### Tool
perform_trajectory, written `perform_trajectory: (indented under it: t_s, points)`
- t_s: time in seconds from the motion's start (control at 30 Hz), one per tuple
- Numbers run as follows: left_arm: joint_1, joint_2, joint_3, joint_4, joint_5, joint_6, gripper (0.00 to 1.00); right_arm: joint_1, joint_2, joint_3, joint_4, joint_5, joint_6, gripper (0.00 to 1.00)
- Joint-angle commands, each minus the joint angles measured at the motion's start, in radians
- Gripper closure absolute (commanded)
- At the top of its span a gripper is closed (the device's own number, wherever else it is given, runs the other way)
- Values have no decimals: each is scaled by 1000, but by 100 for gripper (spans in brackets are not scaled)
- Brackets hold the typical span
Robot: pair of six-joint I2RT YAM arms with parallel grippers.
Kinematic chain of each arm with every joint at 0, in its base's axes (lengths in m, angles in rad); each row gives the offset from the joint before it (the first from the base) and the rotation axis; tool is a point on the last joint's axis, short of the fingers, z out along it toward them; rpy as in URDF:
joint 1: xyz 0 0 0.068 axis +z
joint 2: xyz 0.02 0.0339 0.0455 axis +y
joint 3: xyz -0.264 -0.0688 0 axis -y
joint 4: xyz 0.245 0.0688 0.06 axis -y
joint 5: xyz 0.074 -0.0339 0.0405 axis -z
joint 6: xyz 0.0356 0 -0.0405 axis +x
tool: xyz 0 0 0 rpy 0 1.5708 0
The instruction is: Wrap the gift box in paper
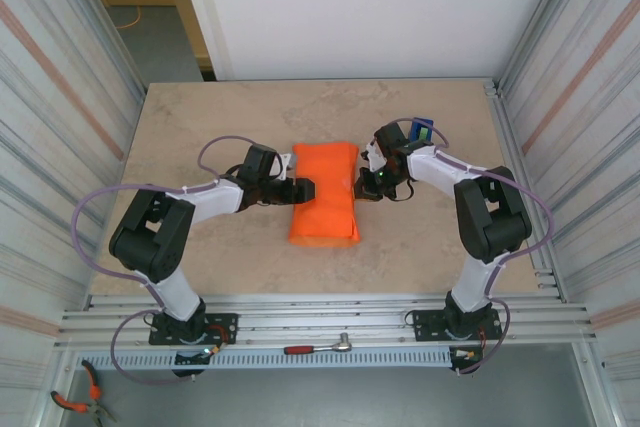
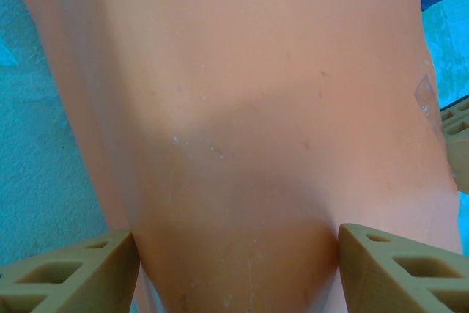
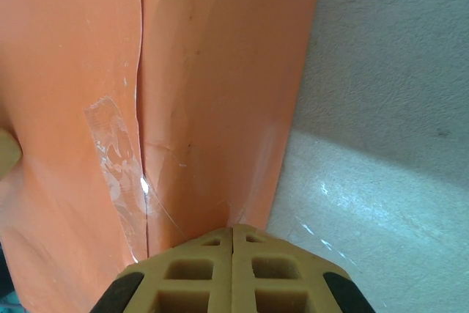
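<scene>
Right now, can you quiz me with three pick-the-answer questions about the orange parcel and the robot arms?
1. Where does the bright orange paper parcel lie?
A) between the two arms
B) behind the left arm
C) off the table

2. What colour is the small plastic tape dispenser?
A) red
B) blue
C) yellow

3. How are the right arm's jaws?
A) wide open
B) shut together
C) gripping a cup

Answers:
1 A, an arm reaches the parcel from each side.
2 B, it shows blue just beyond the right arm.
3 B, the right wrist view shows the two pads pressed together with no gap.
</scene>
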Motion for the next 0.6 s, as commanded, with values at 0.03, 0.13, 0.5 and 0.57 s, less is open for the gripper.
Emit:
perform_trajectory:
  t_s: [0.03, 0.13, 0.5, 0.57]
  points:
    - [-16, 50, -55, -152, -88, 19, 30, 20, 55, 26, 39, -77, -7, 100]
    - [-15, 28, -35, -174, -60, 26, 30, 7, 73, 32, -2, -45, -27, 100]
    - [47, -78, 101, -234, 136, 33, 23, -103, -91, -102, 43, 0, 70, 80]
    - [59, -93, 112, -233, 154, 27, 23, -102, -128, -108, 57, 4, 100, 73]
